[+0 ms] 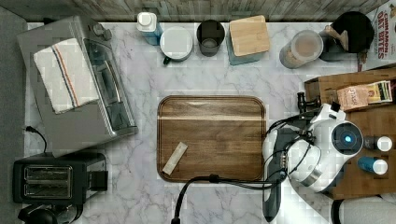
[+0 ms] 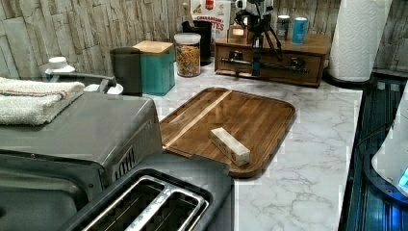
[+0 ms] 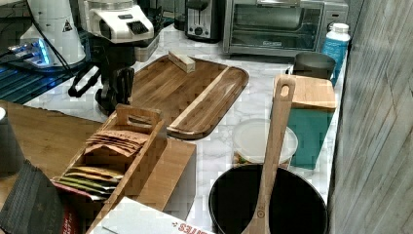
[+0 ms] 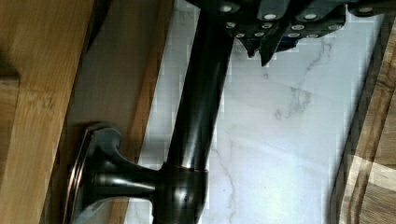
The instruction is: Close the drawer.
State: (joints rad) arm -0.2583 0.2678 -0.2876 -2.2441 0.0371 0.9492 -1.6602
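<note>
One gripper (image 2: 256,48) sitting at drawer (image 2: 269,62) handle bar (image 4: 201,93); finger state: closed. Drawer sitting at left view's upper right under bottle-bearing top. Cutting board (image 1: 212,137) lying beside it, carrying small block (image 1: 174,158). Marble counter (image 1: 140,116), toaster oven (image 1: 79,84) opposite.

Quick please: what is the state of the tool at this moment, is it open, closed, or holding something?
Tool: at the drawer front by the black handle; closed.
</note>
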